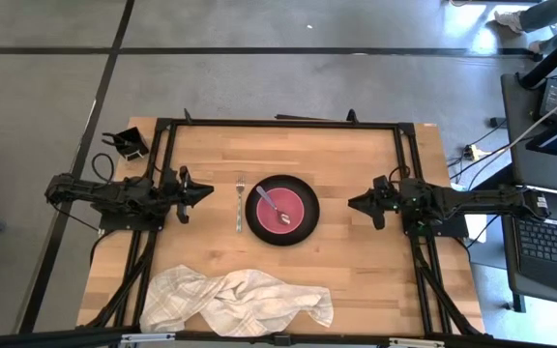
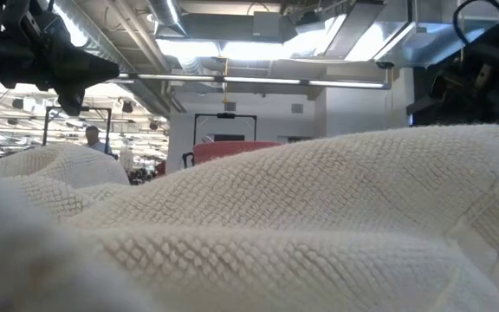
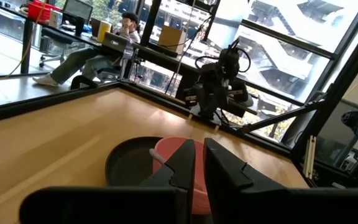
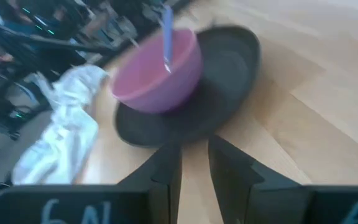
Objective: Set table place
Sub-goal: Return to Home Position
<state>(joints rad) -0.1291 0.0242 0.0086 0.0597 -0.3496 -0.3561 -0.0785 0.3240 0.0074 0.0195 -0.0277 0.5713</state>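
The round black plate (image 1: 281, 210) lies on the light-wood table (image 1: 356, 271), at its middle. The pink bowl (image 1: 282, 207) stands in the plate, and the purple-handled spoon (image 1: 275, 201) rests in the bowl with its handle leaning on the rim. The silver fork (image 1: 240, 203) lies flat on the table just left of the plate. My left gripper (image 1: 209, 191) hovers left of the fork, pointing at the plate, with its fingers (image 3: 182, 163) nearly together and empty. My right gripper (image 1: 352, 203) hovers right of the plate, pointing at it, also nearly shut and empty (image 4: 194, 163).
A crumpled white checked towel (image 1: 240, 300) lies along the table's near edge and fills the low view (image 2: 284, 225). A small black holder (image 1: 127, 145) sits at the far left corner. A person (image 3: 104, 43) sits at a desk beyond the table.
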